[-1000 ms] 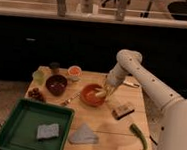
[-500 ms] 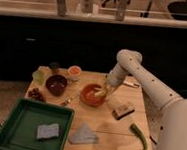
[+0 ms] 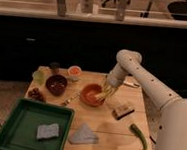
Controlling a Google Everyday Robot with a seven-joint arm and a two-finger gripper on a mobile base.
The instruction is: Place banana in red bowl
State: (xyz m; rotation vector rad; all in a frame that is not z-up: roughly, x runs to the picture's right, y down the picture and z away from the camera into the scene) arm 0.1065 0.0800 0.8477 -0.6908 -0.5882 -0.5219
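1. Orange-red, round and shallow: picked out the widest bowl (image 3: 89, 95) near the middle of the pale wooden counter (image 3: 105, 141), just beside a darker maroon bowl (image 3: 56, 83).
2. Found the white arm (image 3: 137, 76) reaching down, with its end effector (image 3: 106, 92) low over the orange-red bowl's right rim. Saw the small, pale-yellow, curved banana (image 3: 101, 97) right under it, seemingly inside the bowl or touching its rim.
3. Could not tell how far open the end effector stood, nor whether it had hold of the banana.
4. Judged the step in hand as the close of the placing, with the fruit at the bowl, though how far the letting-go had come stayed unclear.
5. Reckoned the next move called for a full letting-go, then a straight lift clear of the rim, without dragging the bowl or nudging the banana out.
6. Compared with the frame a second back and saw almost no change. Found the arm bent the same way and the end effector at the same rim. Found the bowl, the rectangular green tray (image 3: 24, 117) and the long green chili (image 3: 140, 136) unmoved.
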